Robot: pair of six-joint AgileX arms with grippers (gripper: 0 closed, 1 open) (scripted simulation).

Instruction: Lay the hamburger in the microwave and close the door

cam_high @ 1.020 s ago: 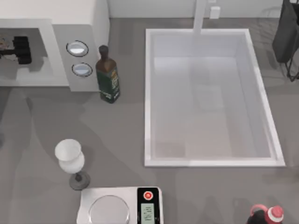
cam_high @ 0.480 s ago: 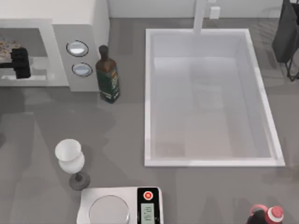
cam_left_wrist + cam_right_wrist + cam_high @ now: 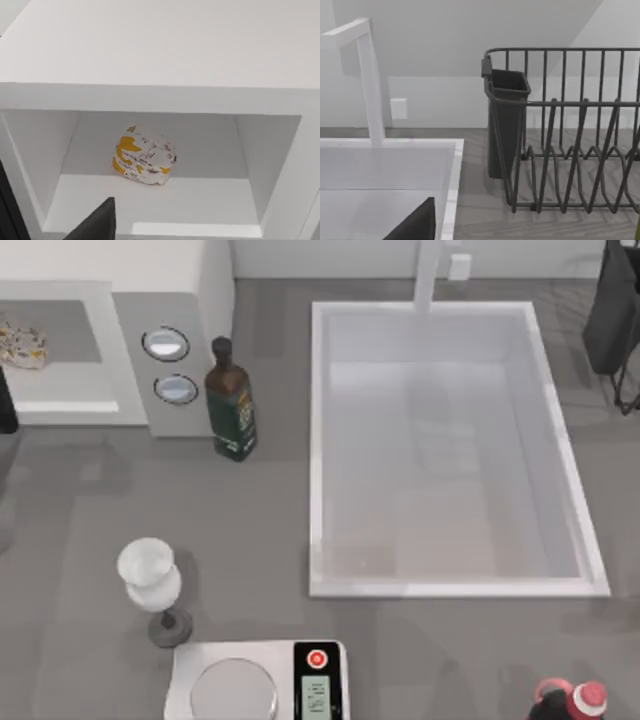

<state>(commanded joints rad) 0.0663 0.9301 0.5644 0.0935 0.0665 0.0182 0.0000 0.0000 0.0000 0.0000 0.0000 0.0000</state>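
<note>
The hamburger point(image 3: 144, 160) lies inside the open microwave point(image 3: 150, 300) at the table's point(image 3: 260, 540) far left. The left hand point(image 3: 5, 400) sits at the left edge; its fingers' state cannot be told.

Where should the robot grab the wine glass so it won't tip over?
Probably by the thin stem of the wine glass, just under the bowl, coming in sideways from the table's left. The glass stands upright, its bowl is wide and round, and the white scale sits close beside its foot on the other side.
</note>
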